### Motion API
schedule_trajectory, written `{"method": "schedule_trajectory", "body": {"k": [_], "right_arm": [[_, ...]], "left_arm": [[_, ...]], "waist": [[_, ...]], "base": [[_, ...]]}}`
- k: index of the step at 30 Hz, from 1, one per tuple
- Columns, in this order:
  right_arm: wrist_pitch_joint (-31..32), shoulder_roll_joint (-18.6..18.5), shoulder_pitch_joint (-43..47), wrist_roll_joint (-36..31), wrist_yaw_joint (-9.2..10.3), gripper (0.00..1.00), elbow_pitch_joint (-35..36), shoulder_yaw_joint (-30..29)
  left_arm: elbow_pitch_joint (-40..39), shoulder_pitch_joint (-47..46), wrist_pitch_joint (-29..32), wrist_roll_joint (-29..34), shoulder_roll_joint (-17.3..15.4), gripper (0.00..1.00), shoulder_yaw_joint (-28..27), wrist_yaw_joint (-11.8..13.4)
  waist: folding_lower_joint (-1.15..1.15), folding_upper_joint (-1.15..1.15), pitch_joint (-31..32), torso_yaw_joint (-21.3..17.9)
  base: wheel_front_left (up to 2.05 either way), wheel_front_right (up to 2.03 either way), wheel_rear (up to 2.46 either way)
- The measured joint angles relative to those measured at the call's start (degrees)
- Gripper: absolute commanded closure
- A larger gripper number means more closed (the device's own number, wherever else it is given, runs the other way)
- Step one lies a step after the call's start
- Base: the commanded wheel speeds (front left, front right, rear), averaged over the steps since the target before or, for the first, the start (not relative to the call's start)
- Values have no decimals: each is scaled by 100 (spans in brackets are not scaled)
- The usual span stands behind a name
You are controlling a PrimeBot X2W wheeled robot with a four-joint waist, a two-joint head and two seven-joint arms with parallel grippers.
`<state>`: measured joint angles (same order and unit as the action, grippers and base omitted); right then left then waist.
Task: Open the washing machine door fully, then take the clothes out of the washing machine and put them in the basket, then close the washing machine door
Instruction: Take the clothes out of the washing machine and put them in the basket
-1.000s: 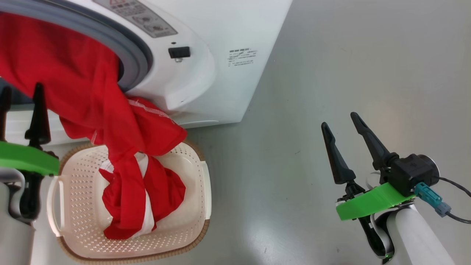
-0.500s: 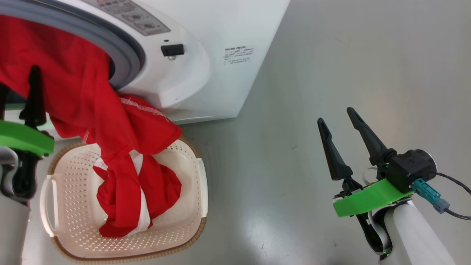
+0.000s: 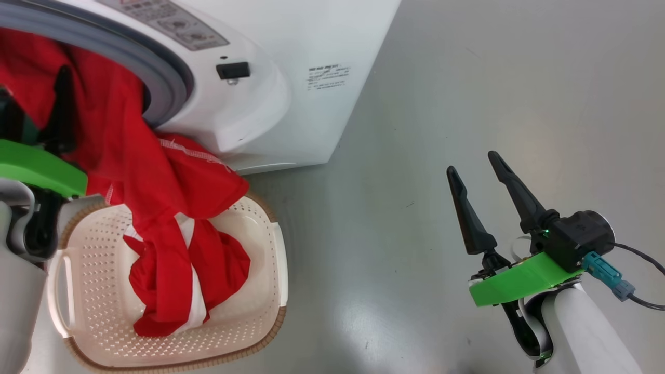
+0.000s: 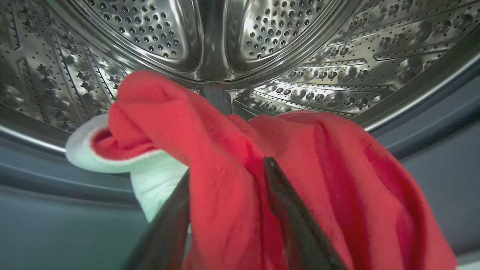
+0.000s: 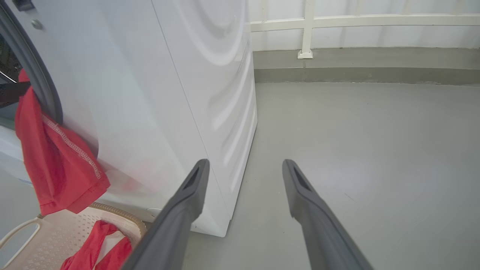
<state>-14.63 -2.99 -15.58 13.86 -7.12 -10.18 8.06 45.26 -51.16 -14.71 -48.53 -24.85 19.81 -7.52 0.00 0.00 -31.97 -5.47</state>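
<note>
Straddling a fold of soft bright red clothes (image 4: 337, 168) at the shiny perforated steel drum (image 4: 157, 33) mouth: left gripper (image 4: 227, 168), nearer arm; whether it clamps, cannot tell. Cloth trails lengthwise down into cream perforated plastic basket (image 3: 249, 317). Right gripper (image 3: 470, 161): spread, empty, well apart over grey floor (image 3: 415, 78).

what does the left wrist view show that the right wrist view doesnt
Left wrist view: the shiny perforated steel drum, and the left gripper, open, its dark fingers either side of a fold of the soft bright red clothes.
Right wrist view: the cream-white perforated plastic basket with its brown woven-look rim, the grey floor, a white rail along the wall, and the open right gripper.
Both: those clothes, hanging out over the grey rubber gasket of the big white washing machine.
</note>
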Motion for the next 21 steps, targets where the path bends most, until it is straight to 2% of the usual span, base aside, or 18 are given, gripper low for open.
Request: {"method": "schedule_trajectory", "body": {"k": [1, 3, 15, 21], "right_arm": [[0, 0, 0, 22, 0, 0, 0, 1], [0, 0, 0, 26, 0, 0, 3, 2], [0, -1, 1, 25, 0, 0, 3, -7], [0, 0, 6, 24, 0, 0, 0, -14]], "left_arm": [[9, -19, 0, -5, -4, 61, 42, 0], [21, -62, 0, -5, -10, 100, 81, 0], [-325, -23, 0, 93, 11, 100, 49, 0], [-871, 561, 0, 307, 90, 100, -252, 0]], "waist": [[0, 0, 1, -9], [0, 0, 4, -25], [0, 0, 77, 15], [0, 0, 176, 83]], "base": [[0, 0, 0], [0, 0, 0], [0, 0, 0], [0, 0, 0]]}}
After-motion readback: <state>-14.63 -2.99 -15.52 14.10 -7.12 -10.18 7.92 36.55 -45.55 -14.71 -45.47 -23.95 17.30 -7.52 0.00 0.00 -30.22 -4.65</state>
